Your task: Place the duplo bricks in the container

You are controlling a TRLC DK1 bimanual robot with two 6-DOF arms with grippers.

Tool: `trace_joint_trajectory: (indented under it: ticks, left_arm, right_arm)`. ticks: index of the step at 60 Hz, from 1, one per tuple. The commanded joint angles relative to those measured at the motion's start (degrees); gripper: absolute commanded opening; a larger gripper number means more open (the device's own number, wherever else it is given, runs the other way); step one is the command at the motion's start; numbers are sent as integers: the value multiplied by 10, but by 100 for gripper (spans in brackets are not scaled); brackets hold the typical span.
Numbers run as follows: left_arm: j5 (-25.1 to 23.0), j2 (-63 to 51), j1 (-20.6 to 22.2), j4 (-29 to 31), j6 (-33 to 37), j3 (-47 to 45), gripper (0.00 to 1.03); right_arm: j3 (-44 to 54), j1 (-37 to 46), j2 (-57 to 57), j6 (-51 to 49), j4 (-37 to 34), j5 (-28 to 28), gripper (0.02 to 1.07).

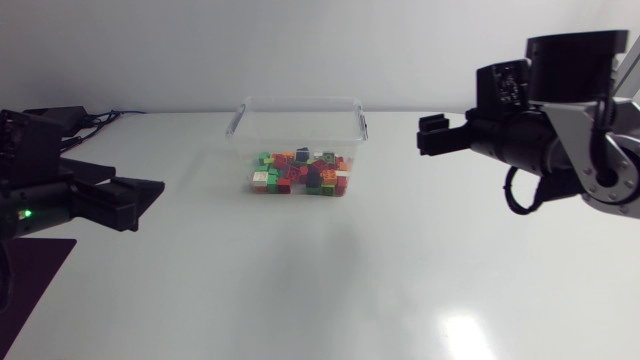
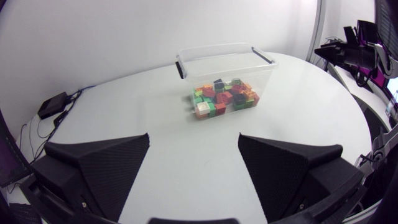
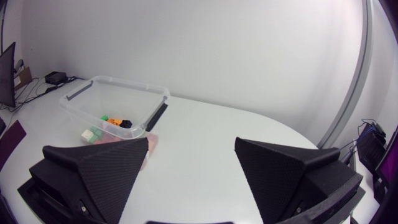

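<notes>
While my left jaws hang spread wide with nothing between them, my right jaws are spread and bare too, at the opposite side of the white bench (image 1: 330, 280). Farther back, mid-bench, stands the clear plastic container (image 1: 300, 135); the duplo bricks (image 1: 300, 176) lie heaped inside it, well apart from both arms.

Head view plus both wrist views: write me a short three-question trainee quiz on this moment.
1. True or false: all visible duplo bricks lie inside the container.
2. The left jaws are: A open and empty; B shut on a brick; C inside the container.
3. What do the right jaws hold?
Key: 1 true; 2 A; 3 nothing.
</notes>
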State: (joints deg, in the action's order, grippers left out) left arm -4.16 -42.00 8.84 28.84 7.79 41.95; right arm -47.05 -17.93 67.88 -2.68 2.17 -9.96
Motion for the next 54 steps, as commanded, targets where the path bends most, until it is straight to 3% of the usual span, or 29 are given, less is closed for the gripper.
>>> trace_joint_trajectory:
  ticks: [1,16,45,54]
  left_arm:
    - [7,29,-11,-5,9,-24,99]
    - [13,90,-30,-10,12,-59,99]
    - [14,255,-104,-34,52,-142,99]
    - [14,303,-110,-35,55,-161,99]
  right_arm:
    - [38,25,-40,-18,11,-6,103]
    - [119,96,-137,-45,13,-1,103]
    - [236,162,-315,-81,5,9,103]
    - [273,178,-377,-88,-1,19,103]
